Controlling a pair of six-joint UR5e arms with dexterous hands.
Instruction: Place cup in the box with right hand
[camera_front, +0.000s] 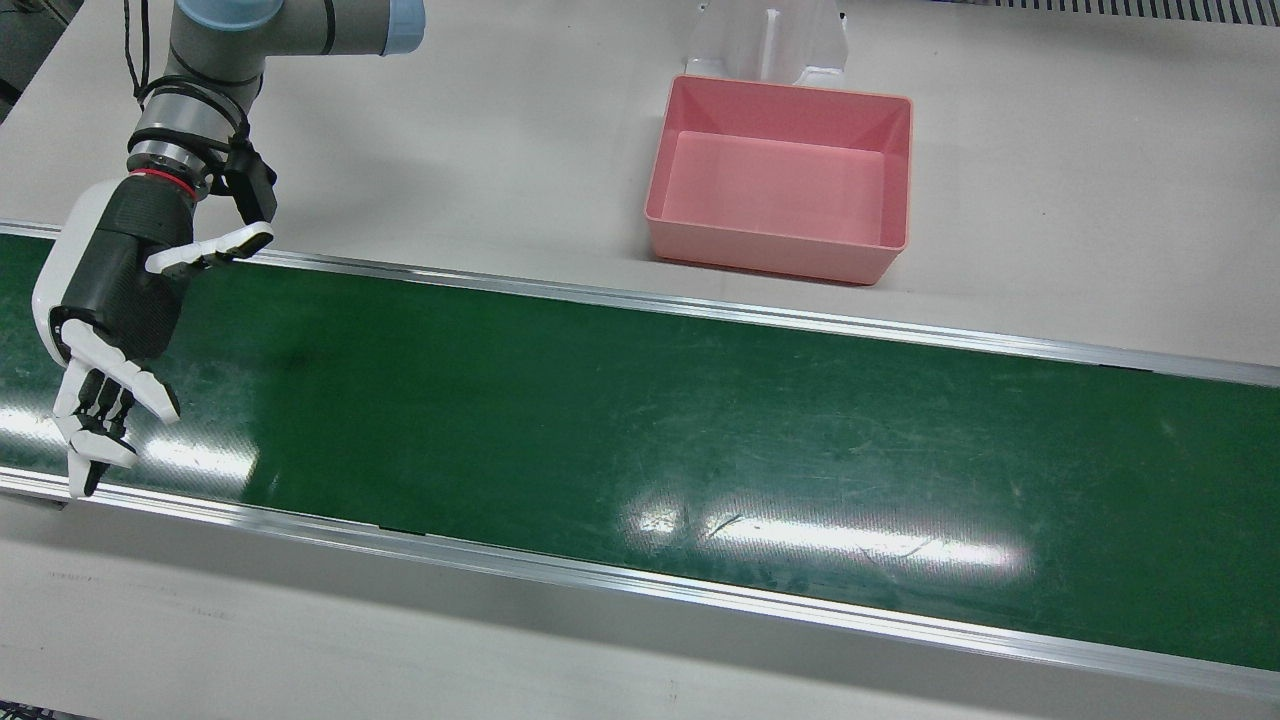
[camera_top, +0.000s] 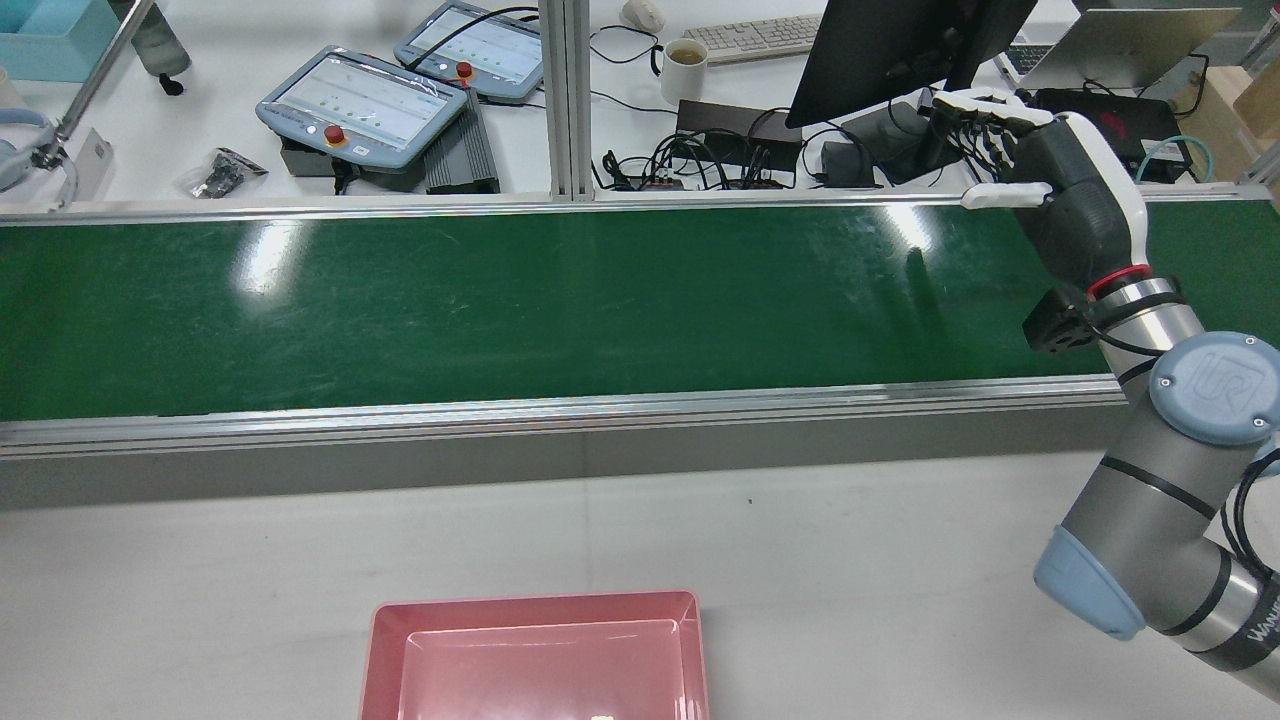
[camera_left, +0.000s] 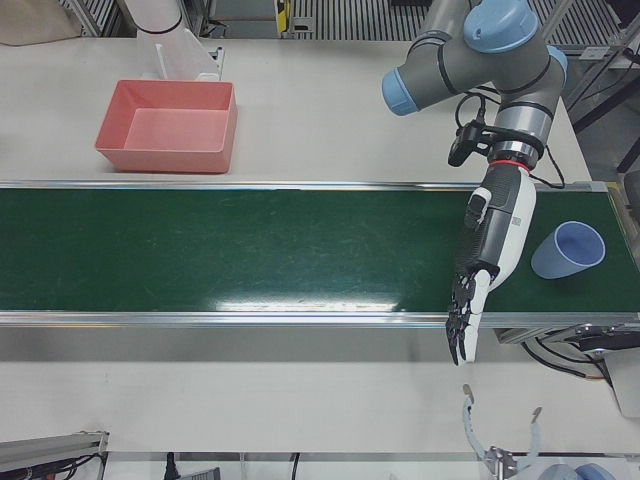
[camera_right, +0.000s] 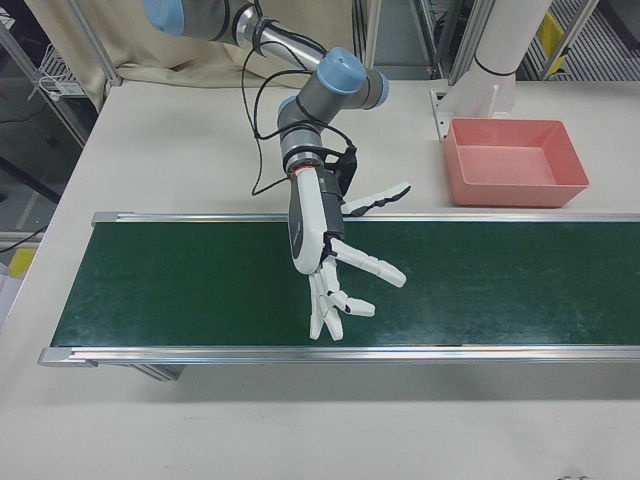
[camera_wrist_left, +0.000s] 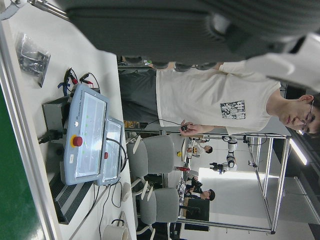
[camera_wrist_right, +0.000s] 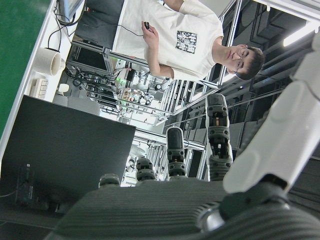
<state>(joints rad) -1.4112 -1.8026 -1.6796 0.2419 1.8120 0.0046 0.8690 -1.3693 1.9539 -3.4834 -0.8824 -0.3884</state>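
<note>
A pale blue cup (camera_left: 568, 250) lies tilted at the right end of the green belt, seen only in the left-front view. My left hand (camera_left: 494, 236) hangs just left of the cup with its fingers straight down over the belt's front rail, holding nothing. The pink box (camera_front: 770, 255) stands empty on the white table behind the belt; its rim (camera_top: 530, 606) and wall (camera_right: 515, 195) show in other views. My right hand (camera_front: 110, 300) is open over the belt's other end, fingers spread (camera_right: 365, 265), far from cup and box. The rear view also shows the right hand (camera_top: 1065, 190).
The green conveyor belt (camera_front: 640, 420) with metal rails crosses the table. A white pedestal (camera_front: 770, 40) stands right behind the box. Beyond the belt are teach pendants (camera_top: 365, 100), a monitor (camera_top: 890, 50) and a mug (camera_top: 686, 68). A person (camera_wrist_right: 170, 35) stands there.
</note>
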